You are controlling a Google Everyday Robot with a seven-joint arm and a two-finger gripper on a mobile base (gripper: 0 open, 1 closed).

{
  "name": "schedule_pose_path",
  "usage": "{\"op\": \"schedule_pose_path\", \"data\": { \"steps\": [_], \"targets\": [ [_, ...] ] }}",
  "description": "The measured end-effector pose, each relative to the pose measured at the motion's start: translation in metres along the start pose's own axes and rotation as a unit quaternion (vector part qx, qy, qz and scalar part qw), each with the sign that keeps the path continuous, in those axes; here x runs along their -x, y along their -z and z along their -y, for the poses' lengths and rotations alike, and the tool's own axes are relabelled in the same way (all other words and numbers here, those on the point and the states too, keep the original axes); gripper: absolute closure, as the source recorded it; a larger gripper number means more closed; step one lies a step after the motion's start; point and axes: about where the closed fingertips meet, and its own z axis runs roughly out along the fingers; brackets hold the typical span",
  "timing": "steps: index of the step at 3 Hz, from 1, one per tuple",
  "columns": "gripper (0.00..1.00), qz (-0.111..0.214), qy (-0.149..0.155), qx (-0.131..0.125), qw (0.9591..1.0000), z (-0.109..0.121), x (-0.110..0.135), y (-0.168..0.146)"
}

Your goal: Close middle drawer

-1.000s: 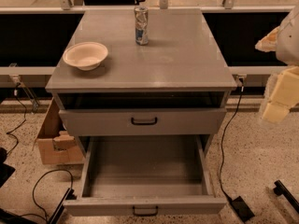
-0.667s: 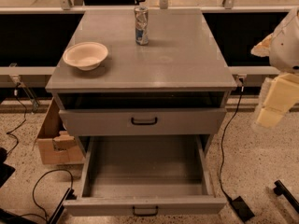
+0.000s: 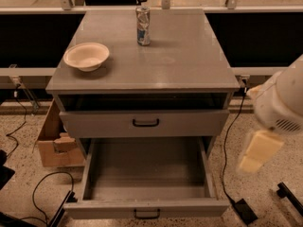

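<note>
The middle drawer (image 3: 147, 174) is pulled far out of the grey cabinet (image 3: 142, 86). It is a deep, empty grey box, and its low front with a small black loop handle (image 3: 147, 214) sits at the bottom of the view. The top drawer (image 3: 146, 123), with a wider handle, is above it and nearly shut, with a dark gap under the cabinet top. My gripper (image 3: 255, 152) hangs blurred from the white arm (image 3: 284, 103) to the right of the cabinet. It is level with the open drawer's right side and apart from it. The lowest drawer is hidden.
A cream bowl (image 3: 86, 56) and an upright can (image 3: 143, 26) stand on the cabinet top. A cardboard box (image 3: 54, 141) sits on the floor at the left. Black cables (image 3: 42, 193) and a black plug block (image 3: 245, 211) lie on the speckled floor.
My arm and gripper have moved down and left, closer to the right side of the open drawer. The drawers, bowl and can have not moved.
</note>
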Motion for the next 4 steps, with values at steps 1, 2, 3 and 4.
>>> {"op": "schedule_pose_path", "data": {
  "steps": [1, 2, 3, 4],
  "targets": [
    [0.00, -0.034, -0.016, 0.025, 0.9990, -0.028, -0.022, -0.080],
    [0.00, -0.064, -0.023, 0.062, 0.9957, -0.064, -0.045, -0.159],
    [0.18, -0.079, -0.033, 0.098, 0.9915, -0.099, -0.063, -0.225],
    [0.41, -0.072, -0.051, 0.122, 0.9886, -0.126, -0.073, -0.266]
  ]
}}
